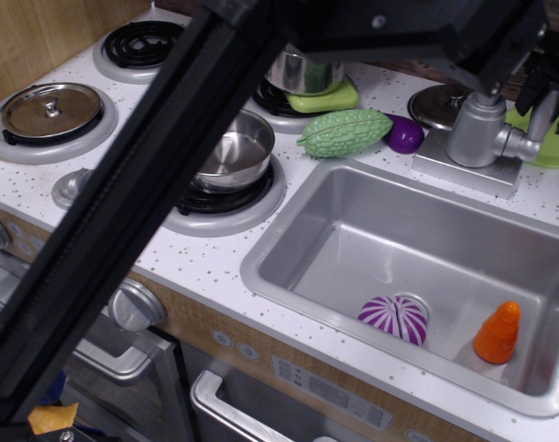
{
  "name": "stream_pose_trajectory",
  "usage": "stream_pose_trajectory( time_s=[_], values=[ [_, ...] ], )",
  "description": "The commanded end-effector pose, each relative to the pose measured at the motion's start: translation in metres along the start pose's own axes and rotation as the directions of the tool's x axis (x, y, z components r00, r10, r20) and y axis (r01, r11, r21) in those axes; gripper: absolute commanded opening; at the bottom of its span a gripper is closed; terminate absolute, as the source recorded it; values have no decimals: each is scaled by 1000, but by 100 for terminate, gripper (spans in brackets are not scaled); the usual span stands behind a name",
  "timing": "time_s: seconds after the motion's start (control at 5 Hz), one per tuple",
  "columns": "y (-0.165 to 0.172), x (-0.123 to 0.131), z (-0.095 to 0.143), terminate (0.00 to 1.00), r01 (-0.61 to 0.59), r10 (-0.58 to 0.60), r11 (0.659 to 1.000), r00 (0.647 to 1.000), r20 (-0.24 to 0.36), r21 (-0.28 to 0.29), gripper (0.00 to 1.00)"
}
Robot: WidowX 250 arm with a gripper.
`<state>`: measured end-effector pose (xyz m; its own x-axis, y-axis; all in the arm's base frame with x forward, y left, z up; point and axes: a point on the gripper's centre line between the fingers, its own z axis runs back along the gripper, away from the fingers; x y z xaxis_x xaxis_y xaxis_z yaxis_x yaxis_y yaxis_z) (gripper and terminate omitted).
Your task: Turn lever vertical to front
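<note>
The lever (542,122) is a short silver-grey handle that stands roughly upright from a stub on the right side of the thick faucet body (475,129), at the back right of the sink. My gripper (549,99) has come down over the lever's top. One dark finger (535,78) is on its left and the other on its right at the frame edge. The jaws look open around the lever tip; I see no clear squeeze. The black arm crosses the picture diagonally and hides part of the stove.
The sink (288,267) holds a purple striped ball (394,318) and an orange cone (497,332). A green bumpy gourd (343,132), a purple eggplant (405,134), a green plate (557,147), pots and lids stand close by on the counter.
</note>
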<state>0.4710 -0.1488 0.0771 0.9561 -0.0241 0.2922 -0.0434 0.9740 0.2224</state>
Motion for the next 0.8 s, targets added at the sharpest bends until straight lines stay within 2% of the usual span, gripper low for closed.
stream_pose_trajectory(
  time_s=[0.0, 0.2, 0.4, 0.6],
  values=[
    [-4, -11, 41, 0, -86, 87, 996, 995, 49, -3, 0],
    [-10, -31, 46, 0, -133, 134, 991, 991, 31, -21, 0],
    [-8, -41, 44, 0, -153, 153, 988, 988, 6, -35, 0],
    [-10, -55, 33, 0, -213, 207, 974, 975, -81, -79, 0]
  ],
)
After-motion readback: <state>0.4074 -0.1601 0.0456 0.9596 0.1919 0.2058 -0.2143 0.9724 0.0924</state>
